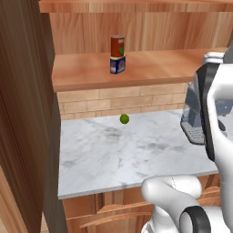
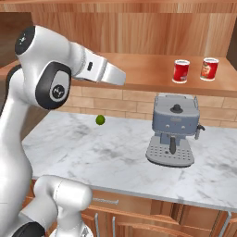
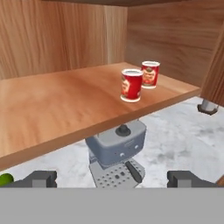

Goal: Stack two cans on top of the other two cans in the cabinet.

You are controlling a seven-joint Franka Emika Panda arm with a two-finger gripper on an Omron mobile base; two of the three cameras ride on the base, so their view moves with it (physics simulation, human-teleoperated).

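We see the cabinet [image 1: 150,68] as an open wooden unit whose thick shelf board runs above the white marble counter [image 1: 113,159]; toward the left end of that shelf a dark red can with a green-and-white label [image 1: 117,46] stands upright on top of a short blue tin [image 1: 117,64], the pair set back from the front edge. Toward the right end of the same shelf two bright red cans stand upright on the board itself, side by side and just apart: the nearer red can [image 3: 131,85] close to the front edge, the farther red can [image 3: 150,74] to its right toward the right side wall. Our gripper [image 3: 115,178] hovers in front of the shelf edge, jaws spread wide and pinching nothing. On the counter below sit a grey espresso machine [image 2: 173,129] under the right part of the shelf, and a small lime [image 2: 100,120] near the brick back wall.
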